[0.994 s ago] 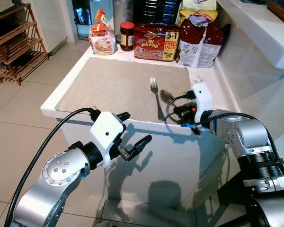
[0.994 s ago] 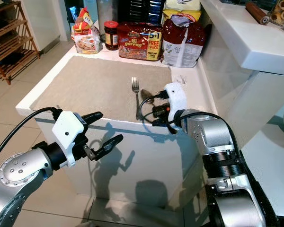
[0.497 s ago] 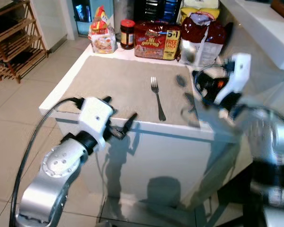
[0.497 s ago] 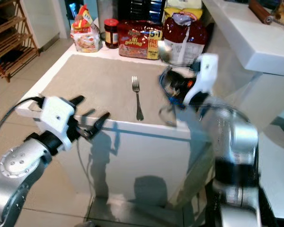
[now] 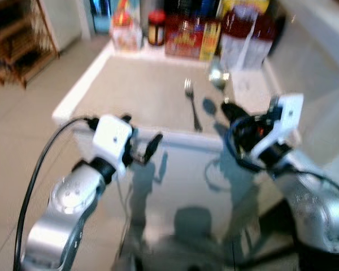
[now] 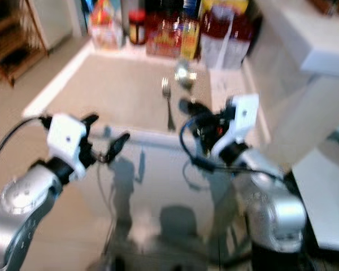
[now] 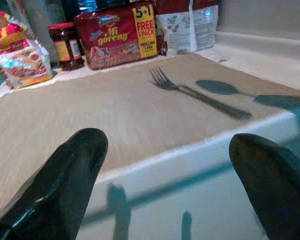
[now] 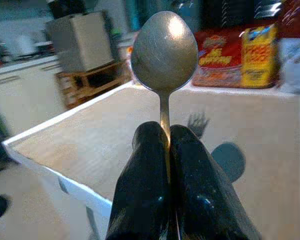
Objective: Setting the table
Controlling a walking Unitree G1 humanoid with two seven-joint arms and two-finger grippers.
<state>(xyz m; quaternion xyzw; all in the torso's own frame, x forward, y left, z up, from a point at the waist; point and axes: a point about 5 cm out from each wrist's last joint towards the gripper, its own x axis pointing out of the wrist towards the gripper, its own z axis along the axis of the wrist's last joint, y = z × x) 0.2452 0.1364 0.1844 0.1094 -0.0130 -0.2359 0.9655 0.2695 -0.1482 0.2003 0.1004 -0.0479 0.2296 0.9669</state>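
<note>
The spoon [image 8: 164, 52] is dull silver-grey with a soft sheen, and the right pincer [image 8: 170, 150] pinching its handle is glossy black. The fork [image 7: 190, 90] is a darker steel grey and lies on a beige woven placemat [image 7: 90, 110] with a fine ribbed weave. The tabletop [image 7: 200, 195] is plain white. The left pincer [image 7: 160, 175] has black fingers [image 7: 65, 170], set on a white housing over a silver arm [image 5: 73, 197]. Behind the mat stand a red noodle pack [image 7: 120, 32] with yellow "5+1 FREE PACK" lettering, a dark jar [image 7: 66, 45] with a red lid and orange label, a red-and-white bag [image 7: 187, 22], and a red, yellow and white packet [image 7: 20, 52]. The floor [image 5: 11, 141] is pale beige tile.
</note>
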